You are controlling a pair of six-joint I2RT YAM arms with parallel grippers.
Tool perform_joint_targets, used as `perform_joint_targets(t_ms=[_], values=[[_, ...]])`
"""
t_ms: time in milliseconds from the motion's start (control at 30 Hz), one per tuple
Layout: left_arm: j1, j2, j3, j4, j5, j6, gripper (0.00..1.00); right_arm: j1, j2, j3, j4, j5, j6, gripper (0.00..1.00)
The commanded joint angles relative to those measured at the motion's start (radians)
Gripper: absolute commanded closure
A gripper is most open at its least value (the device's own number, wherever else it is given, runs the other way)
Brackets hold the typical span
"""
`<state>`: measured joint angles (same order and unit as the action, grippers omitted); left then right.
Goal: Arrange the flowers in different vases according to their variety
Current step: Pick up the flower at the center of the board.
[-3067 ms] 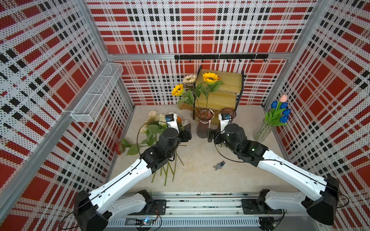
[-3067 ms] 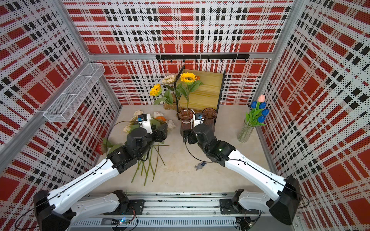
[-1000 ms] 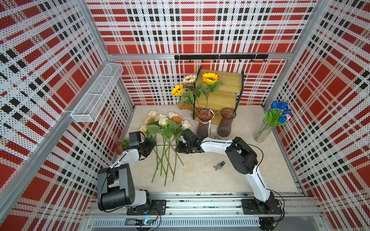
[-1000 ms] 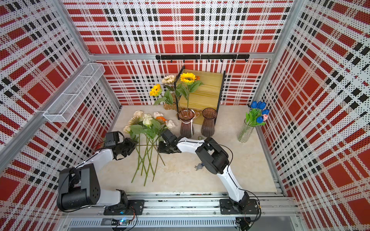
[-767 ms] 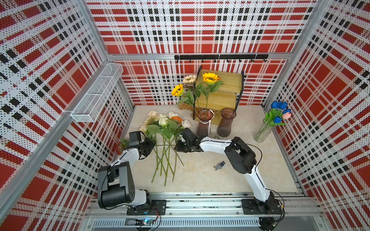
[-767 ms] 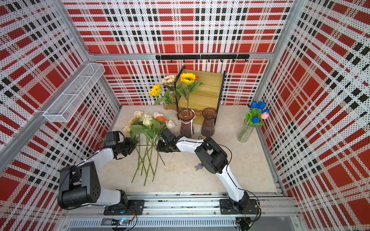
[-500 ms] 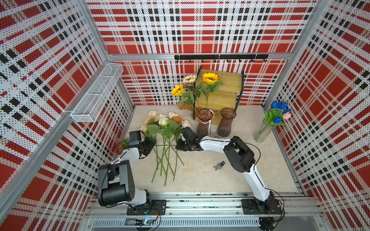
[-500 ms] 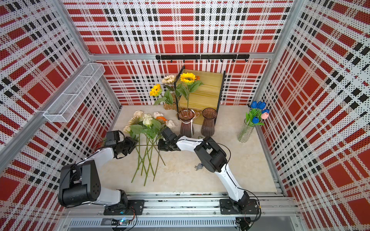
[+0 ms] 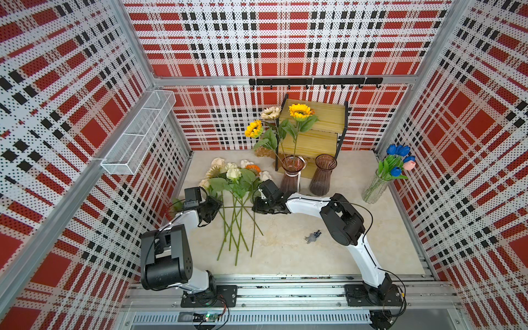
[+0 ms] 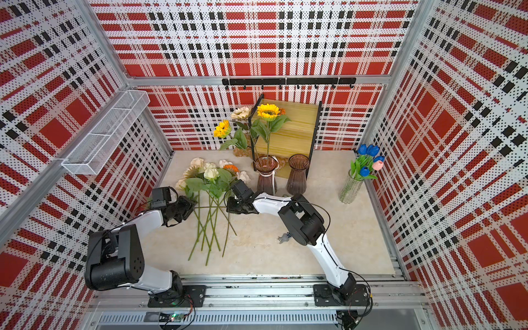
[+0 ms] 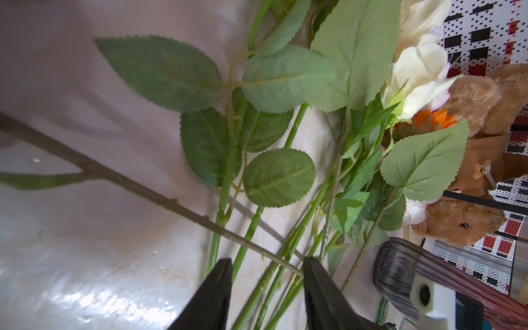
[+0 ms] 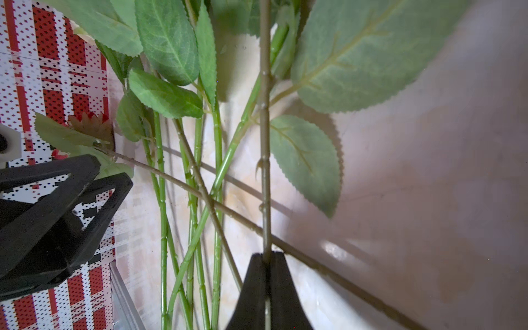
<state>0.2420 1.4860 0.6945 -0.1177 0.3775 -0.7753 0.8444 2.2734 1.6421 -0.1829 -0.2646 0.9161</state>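
Right wrist view: the right gripper (image 12: 265, 256) is clamped on one stem (image 12: 265, 183) beside the pile (image 9: 217, 183); the left gripper (image 11: 265, 264), across the pile, has jaws apart.

**Pale stone-look tabletop (image 9: 285, 257), wooden shelf (image 9: 314, 140) at its back**
A pinkish vase (image 9: 291, 177) and a brownish-purple vase (image 9: 323, 180) stand just in front of the shelf, with a brown plush toy (image 11: 463, 220) beside it. Loose flowers (image 9: 237, 217) lie forward and left of the shelf, a clear glass cylinder (image 9: 374, 190) stands well right, and a small grey object (image 9: 313, 236) lies well in front.
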Motion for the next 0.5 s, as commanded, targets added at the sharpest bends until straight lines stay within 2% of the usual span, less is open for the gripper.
perform_joint_targets(t_ms=[0,467], values=[[0.022,0.012,0.005,0.042,-0.001,-0.014,0.55,0.009,-0.107,-0.016,-0.013,0.035,-0.031,1.0],[0.018,0.088,0.004,0.093,0.026,-0.043,0.62,0.051,-0.212,-0.047,-0.039,0.082,-0.05,1.0]])
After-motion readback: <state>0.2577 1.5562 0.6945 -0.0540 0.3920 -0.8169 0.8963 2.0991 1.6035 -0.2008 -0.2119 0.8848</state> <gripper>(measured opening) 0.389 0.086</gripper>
